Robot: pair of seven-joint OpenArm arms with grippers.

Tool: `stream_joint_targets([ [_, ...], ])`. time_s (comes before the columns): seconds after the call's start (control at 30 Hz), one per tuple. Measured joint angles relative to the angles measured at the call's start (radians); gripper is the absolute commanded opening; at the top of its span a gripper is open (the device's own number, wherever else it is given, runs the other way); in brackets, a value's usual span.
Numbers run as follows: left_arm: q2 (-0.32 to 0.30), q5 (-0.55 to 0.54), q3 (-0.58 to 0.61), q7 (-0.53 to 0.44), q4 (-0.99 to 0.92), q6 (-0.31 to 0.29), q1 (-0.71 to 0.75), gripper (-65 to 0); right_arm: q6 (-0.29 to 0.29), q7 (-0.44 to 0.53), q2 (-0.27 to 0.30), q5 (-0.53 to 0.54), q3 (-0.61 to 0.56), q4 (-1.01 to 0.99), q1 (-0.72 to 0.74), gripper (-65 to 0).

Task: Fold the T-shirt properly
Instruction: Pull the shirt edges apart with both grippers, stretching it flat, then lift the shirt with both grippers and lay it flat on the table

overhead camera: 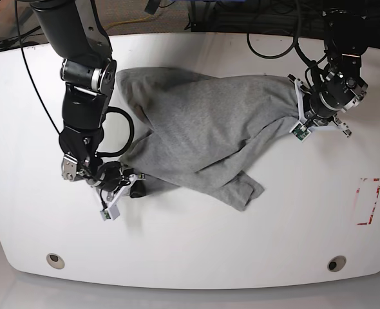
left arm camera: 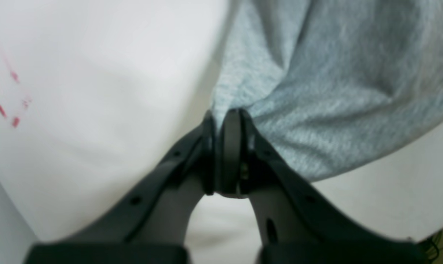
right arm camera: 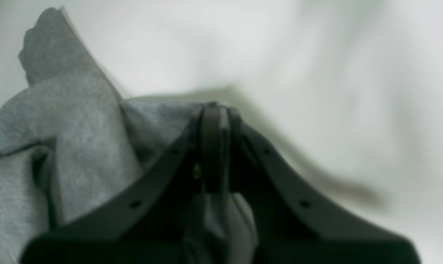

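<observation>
Two grips on one garment: the round-cornered white table (overhead camera: 196, 257) carries the crumpled heather-grey jersey T-shirt (overhead camera: 203, 132) across its middle. My left gripper (left arm camera: 221, 119) pinches the shirt's edge at one end, and my right gripper (right arm camera: 215, 110) is clamped on cloth at the other.

Base view looks down over the whole table (overhead camera: 196, 257); both wrist views sit close behind their claws.

Likely a lab, white table (overhead camera: 190, 257), loose cables (overhead camera: 274, 45)
</observation>
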Motion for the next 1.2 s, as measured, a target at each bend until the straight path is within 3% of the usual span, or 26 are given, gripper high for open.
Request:
stream_joint_targets([
  [0.4, -0.003, -0.007, 0.004, 0.087, 0.006, 0.022, -0.167, -64.0, 0.009, -0.246, 0.026, 0.004, -0.003, 0.373, 0.025, -65.0],
  [0.67, -0.006, -0.012, 0.004, 0.162, 0.008, 0.023, -0.381, -64.0, 0.008, -0.325, 0.085, 0.010, -0.005, 0.467, 0.188, -65.0],
  [0.9, -0.058, -0.012, 0.000, 0.219, 0.010, 0.023, -0.595, -64.0, 0.013, -0.354, 0.159, 0.019, -0.145, 0.470, 0.348, -65.0],
  [1.1, -0.101, -0.025, -0.032, 0.263, 0.020, 0.020, -0.763, -64.0, 0.016, -0.374, 0.195, 0.026, -0.174, 0.474, 0.479, -65.0],
  [1.2, -0.150, -0.026, -0.037, 0.262, 0.022, 0.020, -0.818, -64.0, 0.015, -0.411, 0.213, 0.028, -0.170, 0.475, 0.534, -65.0],
])
